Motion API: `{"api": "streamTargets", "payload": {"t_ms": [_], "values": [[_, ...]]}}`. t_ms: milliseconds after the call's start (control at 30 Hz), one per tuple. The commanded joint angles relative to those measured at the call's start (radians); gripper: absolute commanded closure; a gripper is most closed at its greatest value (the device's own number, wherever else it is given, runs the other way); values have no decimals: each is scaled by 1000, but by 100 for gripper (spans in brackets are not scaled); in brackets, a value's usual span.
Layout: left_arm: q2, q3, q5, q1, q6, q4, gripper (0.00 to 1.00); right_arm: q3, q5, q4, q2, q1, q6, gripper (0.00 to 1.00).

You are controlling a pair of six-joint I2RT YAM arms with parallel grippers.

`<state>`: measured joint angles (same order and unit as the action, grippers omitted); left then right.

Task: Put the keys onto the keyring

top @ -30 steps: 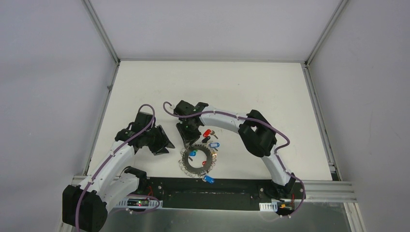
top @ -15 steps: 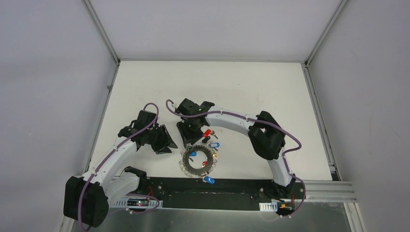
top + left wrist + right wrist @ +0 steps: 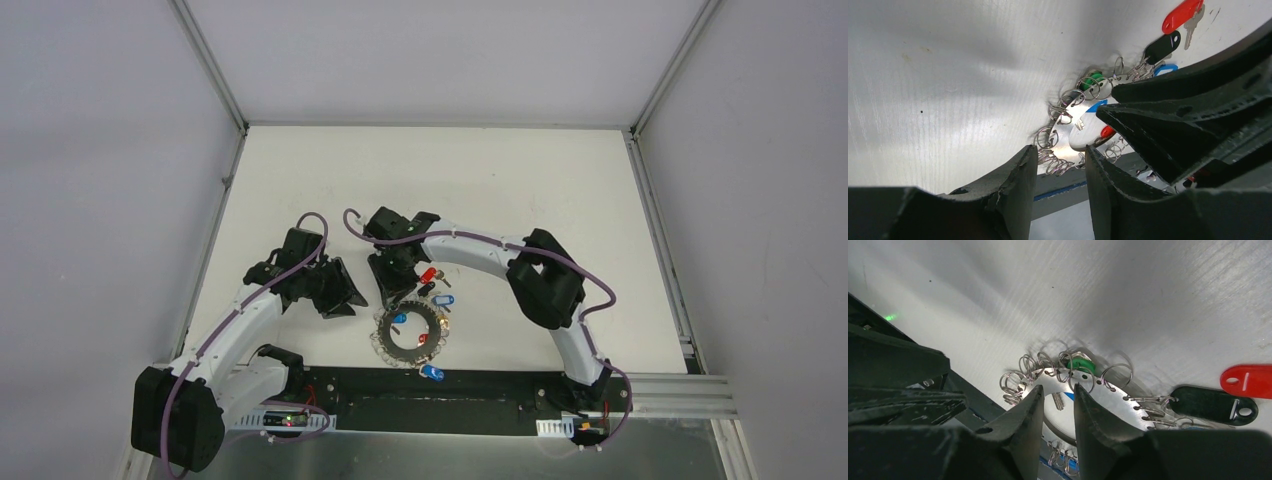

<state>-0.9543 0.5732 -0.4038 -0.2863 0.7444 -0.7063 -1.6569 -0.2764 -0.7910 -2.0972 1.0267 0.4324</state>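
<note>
The keyring [image 3: 408,336], a flat grey metal ring edged with wire loops, lies near the table's front edge. My right gripper [image 3: 396,288] hangs over its far rim. In the right wrist view its jaws [image 3: 1058,389] stand narrowly apart over the ring [image 3: 1108,399] with nothing between them. Through the gap shows a key blade [image 3: 1058,401] in the ring's hole. A red-tagged key [image 3: 428,274] lies loose beyond the ring, also seen as a red tag [image 3: 1248,380]. My left gripper [image 3: 342,296] is open just left of the ring [image 3: 1083,134], holding nothing.
A black tag [image 3: 1213,403] and a green tag [image 3: 1079,363] hang on the rim loops. A blue tag [image 3: 444,299] lies right of the ring. Another blue tag [image 3: 432,371] rests on the dark base strip [image 3: 500,385]. The right gripper's body [image 3: 1193,115] crowds the left wrist view.
My left gripper has edged right towards the ring. My right arm has shifted slightly, its elbow swinging right. The ring and the loose keys have not moved.
</note>
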Motion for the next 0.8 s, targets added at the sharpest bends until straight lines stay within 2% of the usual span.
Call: {"api": "streamTargets", "payload": {"t_ms": [0, 233, 367, 533, 767], "values": [[15, -3, -21, 4, -5, 40, 59, -48, 9, -13, -28, 6, 22, 69], [15, -8, -21, 4, -4, 42, 59, -70, 0, -16, -58, 6, 24, 71], [17, -10, -20, 4, -4, 45, 59, -76, -16, -5, -66, 6, 29, 79], [22, -10, -17, 4, -2, 44, 59, -84, -20, -10, -80, 6, 32, 83], [24, -6, -15, 4, -10, 43, 59, -84, -21, -8, -67, 6, 26, 97]]}}
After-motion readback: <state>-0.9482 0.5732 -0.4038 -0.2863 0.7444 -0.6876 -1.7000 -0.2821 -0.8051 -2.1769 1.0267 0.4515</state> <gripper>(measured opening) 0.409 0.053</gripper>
